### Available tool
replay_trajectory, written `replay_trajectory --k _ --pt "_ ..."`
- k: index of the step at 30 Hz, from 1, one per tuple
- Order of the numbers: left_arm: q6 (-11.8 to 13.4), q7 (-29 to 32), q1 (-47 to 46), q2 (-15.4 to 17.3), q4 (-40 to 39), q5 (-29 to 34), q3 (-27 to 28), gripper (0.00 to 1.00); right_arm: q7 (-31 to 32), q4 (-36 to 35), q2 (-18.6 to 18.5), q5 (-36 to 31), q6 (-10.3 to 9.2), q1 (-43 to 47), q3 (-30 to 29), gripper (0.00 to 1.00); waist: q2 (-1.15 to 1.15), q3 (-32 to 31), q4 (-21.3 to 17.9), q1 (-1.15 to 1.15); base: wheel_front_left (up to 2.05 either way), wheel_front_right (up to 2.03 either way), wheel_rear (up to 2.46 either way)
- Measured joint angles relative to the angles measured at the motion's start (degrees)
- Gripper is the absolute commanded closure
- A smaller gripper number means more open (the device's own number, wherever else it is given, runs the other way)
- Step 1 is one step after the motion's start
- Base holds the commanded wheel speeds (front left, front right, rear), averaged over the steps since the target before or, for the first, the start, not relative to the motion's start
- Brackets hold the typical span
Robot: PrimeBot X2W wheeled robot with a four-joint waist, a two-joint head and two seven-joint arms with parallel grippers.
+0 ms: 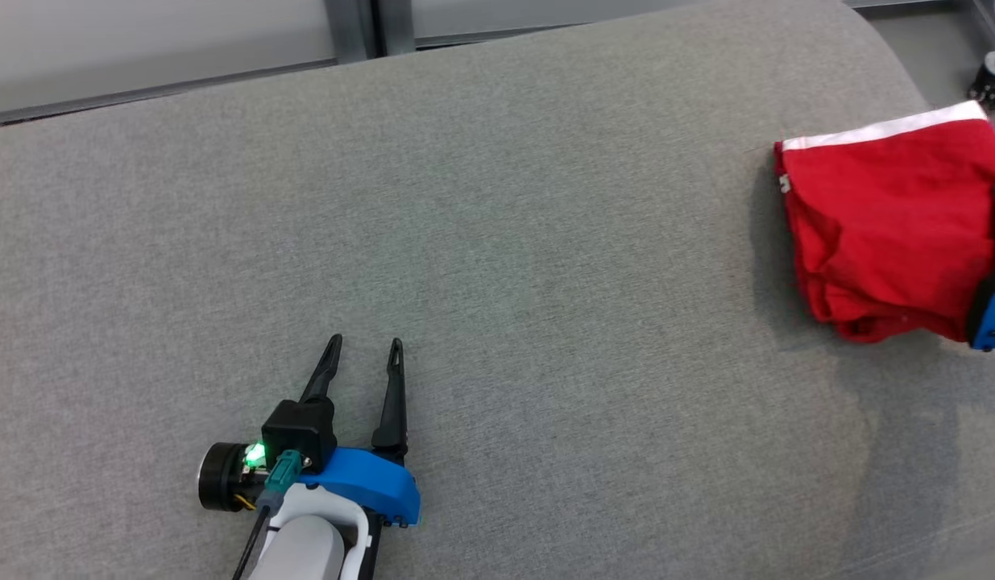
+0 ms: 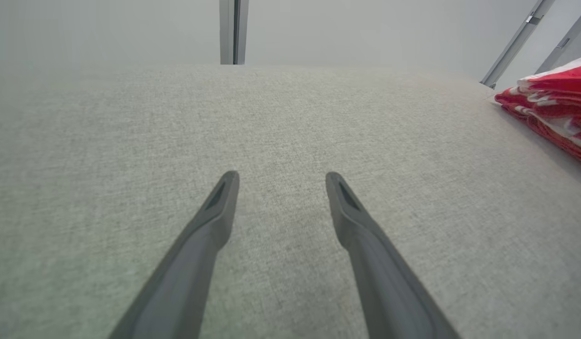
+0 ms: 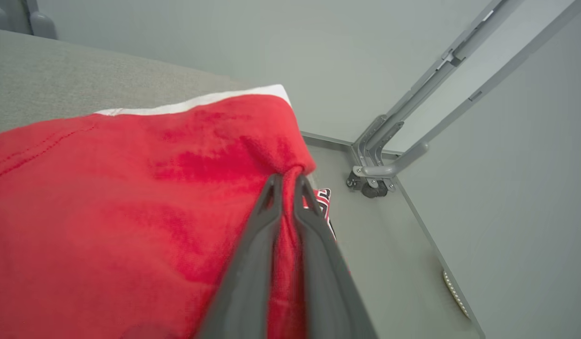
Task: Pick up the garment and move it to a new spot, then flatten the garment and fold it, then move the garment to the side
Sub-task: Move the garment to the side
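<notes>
The garment (image 1: 888, 225) is red with a white band, folded into a compact bundle at the right edge of the grey cushioned surface (image 1: 497, 266). From the left wrist view the garment (image 2: 556, 110) lies far to the right. My right gripper (image 3: 287, 181) is shut on a pinch of the garment (image 3: 130, 212) near its right edge; in the head view just its blue wrist part (image 1: 992, 310) peeks in at the frame's right border. My left gripper (image 1: 364, 348) rests low on the bare surface at lower left, open with nothing between its fingers (image 2: 222, 207).
The grey surface ends just right of the garment, where the floor (image 3: 384, 245) and a metal frame leg with a caster (image 3: 372, 183) lie below. A pale wall with a metal post (image 2: 233, 30) runs behind the surface's far edge.
</notes>
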Motion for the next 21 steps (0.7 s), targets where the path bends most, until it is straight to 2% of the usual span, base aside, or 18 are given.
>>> replay_trajectory --k 1,2,3,5,8,11,16,21 --pt "-0.02 -0.01 -0.06 0.01 0.02 0.05 -0.02 0.0 0.01 0.73 -0.51 -1.04 0.0 -0.23 -1.99 0.58 0.0 0.39 0.5 0.0 0.0 0.0 0.0" --pt "-0.07 0.0 -0.12 0.03 0.04 0.12 0.04 0.0 0.01 0.87 -0.82 -2.25 0.0 -0.45 -4.07 0.15 0.0 0.76 0.96 0.0 0.0 0.0 0.0" --pt "-0.09 0.0 -0.18 0.03 0.07 0.2 0.08 0.0 0.01 0.76 -1.11 -3.59 0.0 -0.67 -6.09 0.0 0.0 1.1 1.36 0.0 0.0 0.0 0.0" --pt "-0.1 0.0 -0.38 0.0 0.12 0.42 0.16 0.0 0.01 1.15 -1.19 -6.67 0.0 -0.79 -10.33 0.0 0.0 1.62 2.03 0.0 0.0 0.0 0.0" --pt "-0.15 0.0 -0.78 -0.03 0.12 0.46 0.43 0.0 0.0 -2.2 0.41 -10.67 -0.01 -0.59 -16.11 0.0 0.0 1.83 2.59 0.0 0.0 0.0 0.0" --pt "0.25 0.0 -0.79 0.01 -0.02 0.41 0.93 0.0 0.0 -6.51 4.5 -11.32 -0.01 -0.05 -20.26 0.0 0.0 1.2 2.89 0.0 0.0 0.0 0.0" --pt "1.35 0.0 -0.55 -0.01 -0.86 -0.02 2.1 0.0 0.0 -16.04 13.03 -8.59 -0.01 2.87 -18.26 0.0 0.0 -0.68 3.2 0.0 0.0 0.0 0.0" --pt "2.78 0.0 0.61 -0.02 -2.14 -0.16 3.55 0.0 0.0 -22.4 17.6 -4.1 -0.01 8.82 -12.91 0.0 0.0 -3.13 4.39 -0.01 0.0 0.0 0.0"
